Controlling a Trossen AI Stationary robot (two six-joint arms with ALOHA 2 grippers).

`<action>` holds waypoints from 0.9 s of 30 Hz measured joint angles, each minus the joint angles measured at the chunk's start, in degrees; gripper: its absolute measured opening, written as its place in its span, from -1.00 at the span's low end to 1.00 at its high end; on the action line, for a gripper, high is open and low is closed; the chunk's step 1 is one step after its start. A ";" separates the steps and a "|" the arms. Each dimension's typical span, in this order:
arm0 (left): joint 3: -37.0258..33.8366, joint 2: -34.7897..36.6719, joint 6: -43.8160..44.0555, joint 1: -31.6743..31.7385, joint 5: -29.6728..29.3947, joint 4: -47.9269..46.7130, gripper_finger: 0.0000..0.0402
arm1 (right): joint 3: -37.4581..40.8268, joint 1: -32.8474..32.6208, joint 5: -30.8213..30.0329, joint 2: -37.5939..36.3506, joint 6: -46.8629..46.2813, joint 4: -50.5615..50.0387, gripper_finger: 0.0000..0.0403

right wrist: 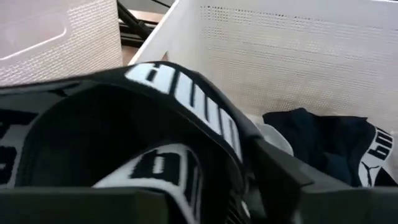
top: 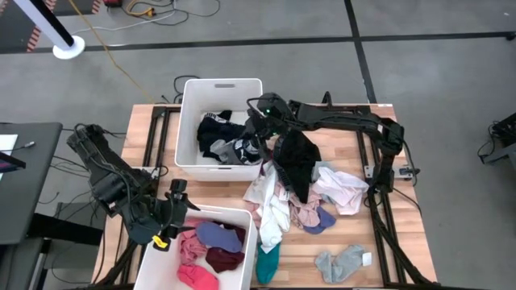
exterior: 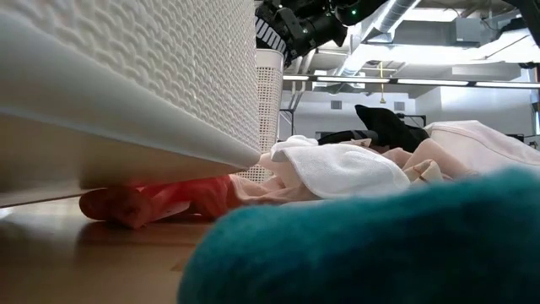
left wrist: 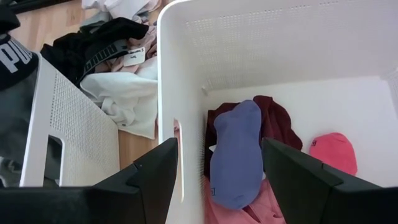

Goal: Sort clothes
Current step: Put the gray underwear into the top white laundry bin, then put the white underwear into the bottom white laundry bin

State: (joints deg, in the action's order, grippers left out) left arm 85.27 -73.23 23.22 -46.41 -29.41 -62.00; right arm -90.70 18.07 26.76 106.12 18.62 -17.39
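My right gripper (top: pixel 260 127) is over the right rim of the far white bin (top: pixel 219 84) and is opening to let go of a grey garment (top: pixel 297 161) with a black, white-lettered waistband. That bin holds black, grey and white clothes (top: pixel 222 138). A pile of white, pink and black clothes (top: pixel 282 205) lies on the table to the right of the bins. My left gripper (top: pixel 177 205) is open and empty over the left rim of the near white bin (top: pixel 242 216). That bin holds a blue sock (left wrist: pixel 236 149), maroon and pink pieces. My right gripper is letting go of the grey garment at its lettered waistband (right wrist: pixel 186 93), which lies across the fingers and hides the fingertips. The rest of the garment (top: pixel 300 173) trails from the gripper into the far bin. I cannot tell whether its lower end rests there.
A teal sock (top: pixel 268 262) and a grey sock (top: pixel 340 262) lie near the table's front edge. The far bin's wall (left wrist: pixel 68 137) stands close beyond the near bin. Bare wood (top: pixel 387 234) shows at the table's right.
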 joint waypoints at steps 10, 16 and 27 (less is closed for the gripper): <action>0.00 0.00 0.01 0.01 0.00 0.00 0.14 | -7.55 1.95 -0.11 -0.16 1.21 -9.06 0.19; 0.00 0.00 0.04 0.00 0.00 -0.02 0.14 | -12.69 1.96 -1.00 -0.21 2.90 -19.38 0.14; 0.00 0.00 0.10 0.02 -0.02 0.00 0.14 | -14.57 0.57 -1.60 -0.22 4.15 -25.99 0.08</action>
State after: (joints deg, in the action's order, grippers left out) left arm 85.27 -73.23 23.33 -46.40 -29.42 -62.00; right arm -105.27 18.64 25.17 105.90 22.77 -43.38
